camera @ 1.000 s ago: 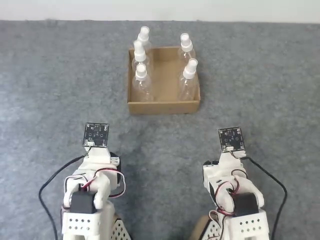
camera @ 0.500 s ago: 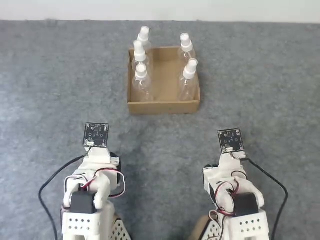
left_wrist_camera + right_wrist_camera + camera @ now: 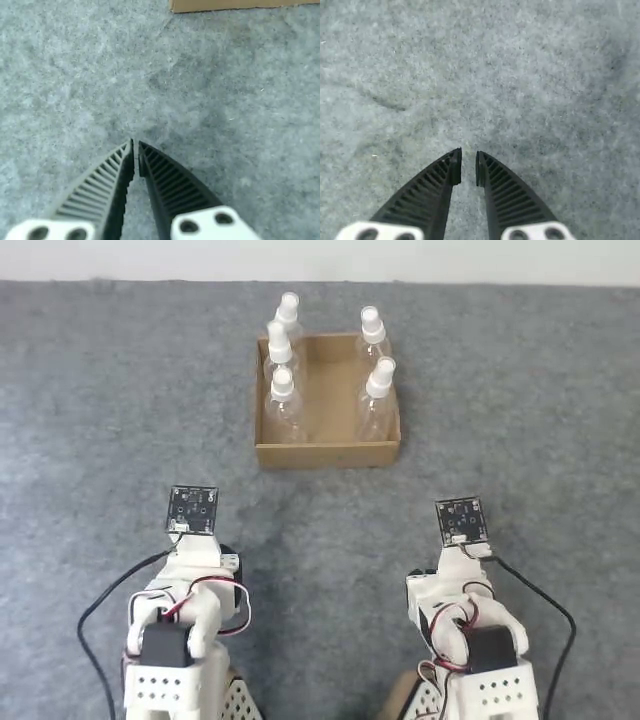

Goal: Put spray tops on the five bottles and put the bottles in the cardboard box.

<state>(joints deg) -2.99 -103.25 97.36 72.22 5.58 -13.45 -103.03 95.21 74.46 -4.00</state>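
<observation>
The cardboard box (image 3: 328,452) sits at the far middle of the grey carpet. Several clear bottles with white spray tops stand in it: two on the right (image 3: 377,405) (image 3: 372,332) and a row on the left (image 3: 283,402). The farthest left bottle (image 3: 288,310) rises over the back rim; whether it stands inside I cannot tell. Both arms are folded back at the near edge, the left arm (image 3: 192,565) and the right arm (image 3: 460,580), well short of the box. My left gripper (image 3: 135,145) is shut over bare carpet. My right gripper (image 3: 468,159) is shut with nothing between its fingers.
A corner of the cardboard box (image 3: 225,5) shows ahead of the left gripper. Grey carpet (image 3: 120,400) spreads wide on both sides of the box and between the box and the arms. Black cables (image 3: 100,610) trail from the arm bases.
</observation>
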